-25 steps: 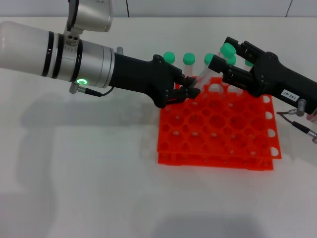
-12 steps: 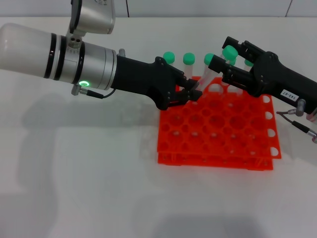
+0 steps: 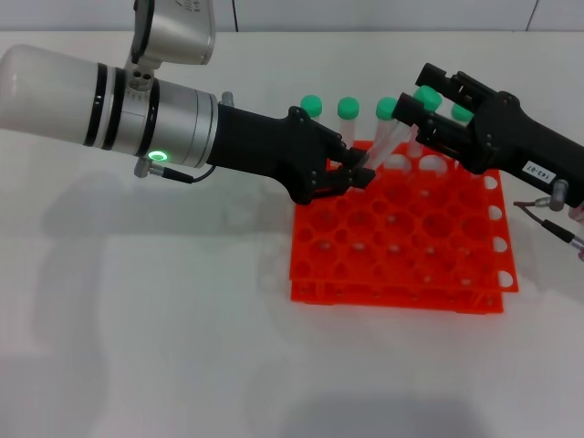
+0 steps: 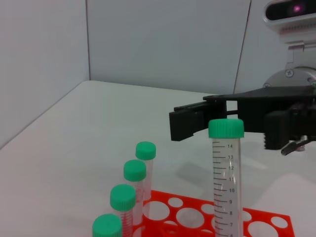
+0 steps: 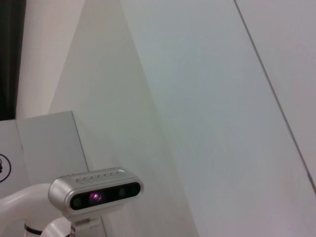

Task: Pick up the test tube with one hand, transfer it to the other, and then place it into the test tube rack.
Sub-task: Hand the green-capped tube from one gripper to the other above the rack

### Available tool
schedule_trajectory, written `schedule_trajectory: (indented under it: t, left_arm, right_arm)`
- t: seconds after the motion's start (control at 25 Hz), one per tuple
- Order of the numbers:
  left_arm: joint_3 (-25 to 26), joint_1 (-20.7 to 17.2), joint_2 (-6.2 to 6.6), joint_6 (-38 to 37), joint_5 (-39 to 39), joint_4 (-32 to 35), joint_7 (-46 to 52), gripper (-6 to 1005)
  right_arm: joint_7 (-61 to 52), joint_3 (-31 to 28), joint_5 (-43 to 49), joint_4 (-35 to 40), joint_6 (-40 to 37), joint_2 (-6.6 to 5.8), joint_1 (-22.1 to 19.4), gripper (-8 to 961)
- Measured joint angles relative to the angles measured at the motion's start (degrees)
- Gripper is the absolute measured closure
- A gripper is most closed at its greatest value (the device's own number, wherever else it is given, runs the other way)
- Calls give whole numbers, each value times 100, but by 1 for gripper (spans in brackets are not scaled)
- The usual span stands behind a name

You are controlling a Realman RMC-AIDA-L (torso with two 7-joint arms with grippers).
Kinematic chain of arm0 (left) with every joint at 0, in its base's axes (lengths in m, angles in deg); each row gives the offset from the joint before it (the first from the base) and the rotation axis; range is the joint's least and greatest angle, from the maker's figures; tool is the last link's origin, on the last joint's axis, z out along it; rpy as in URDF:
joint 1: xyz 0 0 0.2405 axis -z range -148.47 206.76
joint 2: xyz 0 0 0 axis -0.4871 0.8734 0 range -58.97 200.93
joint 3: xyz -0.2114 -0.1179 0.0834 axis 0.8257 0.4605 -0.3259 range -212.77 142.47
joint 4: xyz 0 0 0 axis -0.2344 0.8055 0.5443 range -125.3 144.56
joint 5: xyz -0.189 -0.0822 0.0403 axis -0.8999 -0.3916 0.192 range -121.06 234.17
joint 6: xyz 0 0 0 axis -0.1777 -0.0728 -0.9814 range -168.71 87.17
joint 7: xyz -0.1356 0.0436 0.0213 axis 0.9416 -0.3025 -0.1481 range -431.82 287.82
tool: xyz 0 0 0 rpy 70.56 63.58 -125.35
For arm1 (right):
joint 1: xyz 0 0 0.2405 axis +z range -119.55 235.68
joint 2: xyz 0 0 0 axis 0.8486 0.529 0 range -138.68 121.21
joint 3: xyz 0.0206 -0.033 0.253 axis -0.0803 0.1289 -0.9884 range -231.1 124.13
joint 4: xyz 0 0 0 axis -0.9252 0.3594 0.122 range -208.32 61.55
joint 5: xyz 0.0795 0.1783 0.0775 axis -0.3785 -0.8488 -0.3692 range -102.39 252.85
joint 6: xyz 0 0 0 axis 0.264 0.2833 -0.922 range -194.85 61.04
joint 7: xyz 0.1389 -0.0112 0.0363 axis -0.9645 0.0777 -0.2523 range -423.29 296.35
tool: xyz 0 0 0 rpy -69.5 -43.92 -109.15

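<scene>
I log the test tube (image 3: 381, 137) pinched low between my left gripper (image 3: 358, 172) fingers, its green cap just beside my right gripper (image 3: 408, 110), whose fingers are spread wide, both over the test tube rack (image 3: 401, 237).

— What is standing in the upper middle of the head view?

— Spare tubes (image 3: 313, 106) (image 3: 349, 109) are standing upright there in a row, green caps showing.

— And in the left wrist view?

— Four are lining up at lower left, the nearest cap (image 4: 107, 226) sitting at the bottom edge.

— Underneath?

— A white table (image 3: 182, 347) is filling the frame, with a shadow (image 3: 82, 219) lying at left.
</scene>
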Motion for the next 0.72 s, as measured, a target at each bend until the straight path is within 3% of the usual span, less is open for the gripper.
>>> schedule_trajectory:
  t: [0.24, 0.36, 0.56, 0.72]
  left_arm:
    - [0, 0, -6, -3, 0, 0, 0, 808]
    - [0, 0, -19, -3, 0, 0, 0, 808]
    - [0, 0, -33, -3, 3, 0, 0, 807]
    - [0, -1, -42, 4, 3, 0, -5, 807]
  right_arm:
    - [-5, 41, -33, 0, 12, 0, 0, 210]
    - [2, 30, -33, 0, 17, 0, -2, 427]
    - [3, 50, -34, 0, 17, 0, 0, 628]
    - [3, 53, -36, 0, 10, 0, -2, 677]
